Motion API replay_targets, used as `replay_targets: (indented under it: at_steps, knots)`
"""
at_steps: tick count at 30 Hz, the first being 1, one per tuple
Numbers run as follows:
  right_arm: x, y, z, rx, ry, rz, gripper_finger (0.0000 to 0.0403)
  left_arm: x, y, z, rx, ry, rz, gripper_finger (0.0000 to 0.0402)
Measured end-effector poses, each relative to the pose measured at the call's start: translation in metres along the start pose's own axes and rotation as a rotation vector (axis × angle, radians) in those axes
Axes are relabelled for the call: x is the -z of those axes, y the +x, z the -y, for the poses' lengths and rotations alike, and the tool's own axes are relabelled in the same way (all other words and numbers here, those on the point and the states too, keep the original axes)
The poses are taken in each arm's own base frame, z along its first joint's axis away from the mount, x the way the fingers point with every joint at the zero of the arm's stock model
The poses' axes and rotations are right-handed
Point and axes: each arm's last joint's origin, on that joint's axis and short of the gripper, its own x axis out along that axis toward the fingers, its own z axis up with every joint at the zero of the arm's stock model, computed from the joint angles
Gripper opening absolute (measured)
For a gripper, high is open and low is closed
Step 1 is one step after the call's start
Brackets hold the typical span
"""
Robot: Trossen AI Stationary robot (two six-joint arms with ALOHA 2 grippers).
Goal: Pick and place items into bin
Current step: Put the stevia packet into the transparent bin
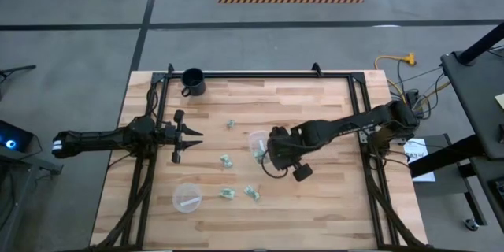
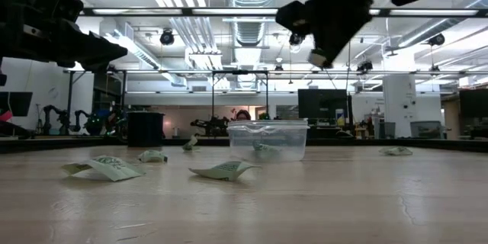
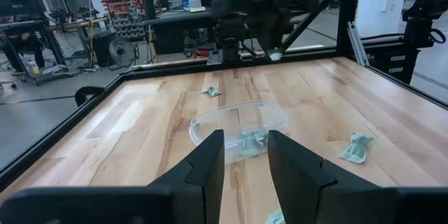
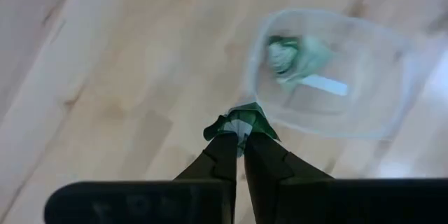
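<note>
Left claw (image 1: 193,135) hovering above the counter (image 1: 331,205) near its left edge, fingers narrowly parted, holding nothing, aimed toward the middle. Below it, near the front edge, a flatter clear dish (image 1: 187,198). Loose wrapped pieces scattered mid-counter: one at (image 1: 231,124), one at (image 1: 226,160), two nearer the front edge at (image 1: 227,194) and (image 1: 252,193). Looks like crumpled, feather-light film: soft, springy, probably slippery and apt to cling to a finger on release; best pinched at a raised fold or twisted end. Clear plastic cup (image 1: 258,143) at the counter's centre, at least one piece already inside; thin-walled and light, probably easy to nudge. Right claw (image 4: 241,143) just beside the cup, above its rim height, shut tight on one pale-green wrapped piece (image 4: 241,121) by its edge.
</note>
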Motion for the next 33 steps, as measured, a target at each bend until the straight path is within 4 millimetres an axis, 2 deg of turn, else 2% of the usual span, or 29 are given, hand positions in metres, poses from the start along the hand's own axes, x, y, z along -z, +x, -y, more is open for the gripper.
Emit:
replay_targets:
  at_steps: [16, 33]
  knots:
    - [-0.009, -0.003, 0.055, 0.172, 0.153, 0.276, 0.0009, 0.0, 0.0, 0.0, 0.0, 0.0, 0.0, 0.0094]
    - [-0.002, 0.007, 0.06, 0.185, 0.171, 0.284, 0.0009, 0.0, 0.0, 0.0, 0.0, 0.0, 0.0, 0.0094]
